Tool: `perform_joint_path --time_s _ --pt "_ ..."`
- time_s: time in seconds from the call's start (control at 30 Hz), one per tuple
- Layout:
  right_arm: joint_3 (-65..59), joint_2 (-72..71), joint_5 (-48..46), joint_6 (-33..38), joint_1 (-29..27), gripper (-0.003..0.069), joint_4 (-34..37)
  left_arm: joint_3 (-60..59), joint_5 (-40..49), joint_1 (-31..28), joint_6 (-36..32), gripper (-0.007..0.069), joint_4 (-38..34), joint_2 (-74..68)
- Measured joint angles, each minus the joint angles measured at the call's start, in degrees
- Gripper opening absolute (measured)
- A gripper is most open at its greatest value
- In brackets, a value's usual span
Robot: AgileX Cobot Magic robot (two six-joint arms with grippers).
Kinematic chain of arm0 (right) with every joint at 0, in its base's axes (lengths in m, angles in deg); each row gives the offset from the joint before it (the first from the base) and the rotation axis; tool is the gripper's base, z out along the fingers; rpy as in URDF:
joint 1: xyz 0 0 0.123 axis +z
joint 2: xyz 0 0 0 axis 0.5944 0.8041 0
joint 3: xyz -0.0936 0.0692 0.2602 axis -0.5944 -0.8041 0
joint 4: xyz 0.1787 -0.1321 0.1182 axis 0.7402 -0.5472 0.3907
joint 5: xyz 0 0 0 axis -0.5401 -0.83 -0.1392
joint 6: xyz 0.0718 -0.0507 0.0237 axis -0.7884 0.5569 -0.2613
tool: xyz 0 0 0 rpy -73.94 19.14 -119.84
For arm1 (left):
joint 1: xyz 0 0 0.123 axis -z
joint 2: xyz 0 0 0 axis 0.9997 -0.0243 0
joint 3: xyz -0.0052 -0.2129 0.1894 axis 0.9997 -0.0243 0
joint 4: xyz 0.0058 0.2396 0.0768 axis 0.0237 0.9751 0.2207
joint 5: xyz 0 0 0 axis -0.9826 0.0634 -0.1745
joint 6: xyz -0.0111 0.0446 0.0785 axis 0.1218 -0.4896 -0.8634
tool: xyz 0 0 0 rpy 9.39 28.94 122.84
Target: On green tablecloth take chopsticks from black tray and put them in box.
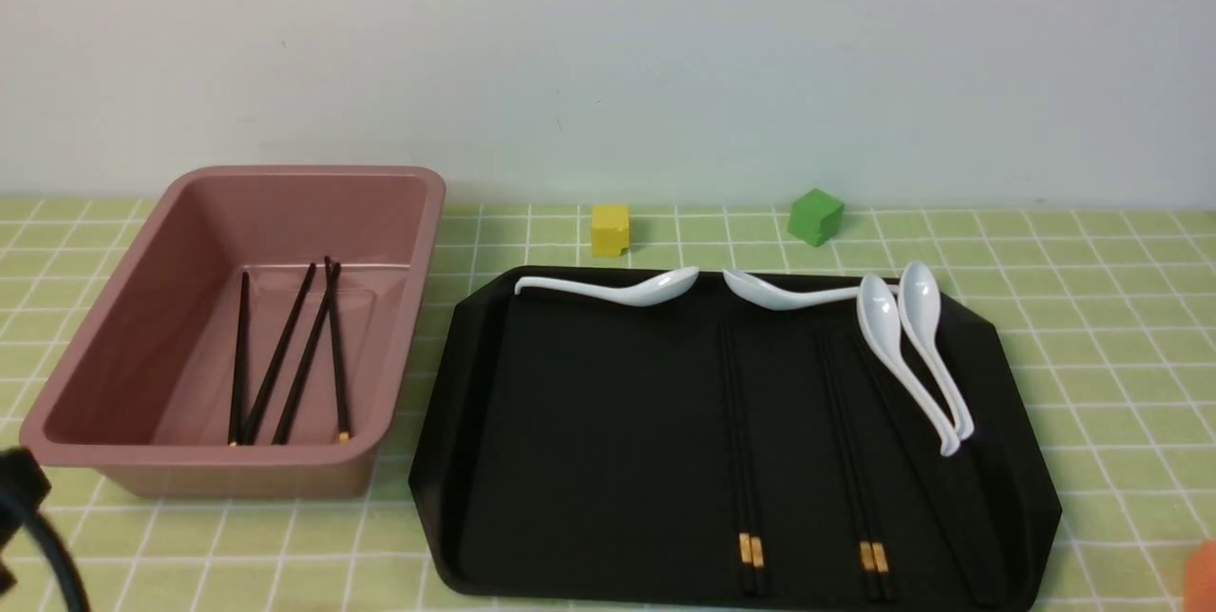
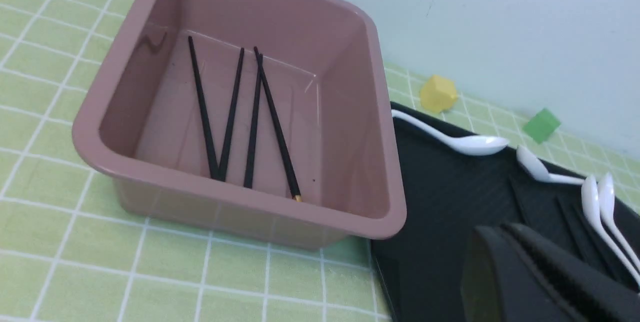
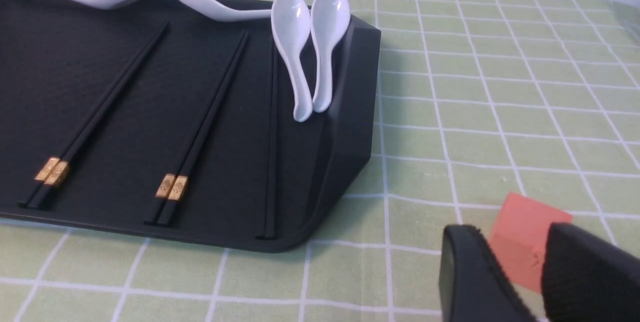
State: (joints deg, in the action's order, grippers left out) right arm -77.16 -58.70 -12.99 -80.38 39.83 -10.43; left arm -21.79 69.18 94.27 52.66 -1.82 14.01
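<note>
Four chopsticks (image 1: 285,355) noted flat in box (image 1: 418,213). Two banded prs laid parallel on black tray (image 1: 589,422), bands twd robot, prob. for easy pinch. L gripper (image 2: 510,242) jaws pressed together, empty; R gripper (image 3: 515,242) jaws parted, nothing held.

Four white spoons: one (image 1: 617,288) lying crosswise, a 2nd spoon (image 1: 787,293) w/ handle meeting a side-by-side pair (image 1: 910,346). Yellow cube (image 1: 610,230) & green cube (image 1: 815,217) behind them, apart, near the wall (image 1: 608,51). Orange cube (image 3: 525,234) far right.
</note>
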Motion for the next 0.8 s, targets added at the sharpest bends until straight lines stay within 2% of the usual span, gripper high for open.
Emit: perform_joint_path --time_s 0.17,0.3,0.8 --pt "0.0 0.0 0.0 0.0 0.0 0.024 0.0 -5.5 -8.1 0.0 0.0 -0.0013 -0.8 1.7" --pt "0.0 0.0 0.0 0.0 0.0 0.024 0.0 -5.7 -11.2 0.0 0.0 -0.0013 -0.9 1.8" --pt "0.0 0.0 0.0 0.0 0.0 0.024 0.0 -5.7 -11.2 0.2 0.0 -0.0013 -0.9 1.8"
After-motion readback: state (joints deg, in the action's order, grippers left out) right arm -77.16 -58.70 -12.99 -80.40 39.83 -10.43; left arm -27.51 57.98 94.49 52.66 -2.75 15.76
